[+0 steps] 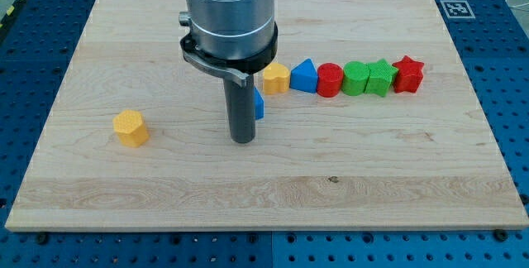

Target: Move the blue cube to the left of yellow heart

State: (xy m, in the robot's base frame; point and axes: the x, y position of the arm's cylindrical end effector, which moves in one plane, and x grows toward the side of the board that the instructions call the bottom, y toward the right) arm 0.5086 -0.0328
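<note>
A: While the rod stands upright over the wooden counter (pixel 372 169), where is my tip (pixel 241 140)?

B: Your tip rests on the counter a little to the view's left of the middle. The blue cube (pixel 259 103) is just behind the rod on its right side, and only a small blue part shows. It looks to be touching the rod, but I cannot tell for sure.

A: And the yellow heart (pixel 276 78)?

B: It lies just up and to the right of the blue cube, near it. The heart begins a row that runs to the view's right: a blue block with a pointed top (pixel 304 76), a red round block (pixel 329 79), a green block (pixel 356 78), a green star (pixel 380 78) and a red star (pixel 408 74). They sit close, side by side.

A: Is there something more?

B: One yellow-orange block (pixel 131 127) sits alone at the view's left, well apart from the others. Its shape seems six-sided.

A: What about fingers, together or apart?

B: This arm has no fingers, only the rod, so there is nothing to say about them.
</note>
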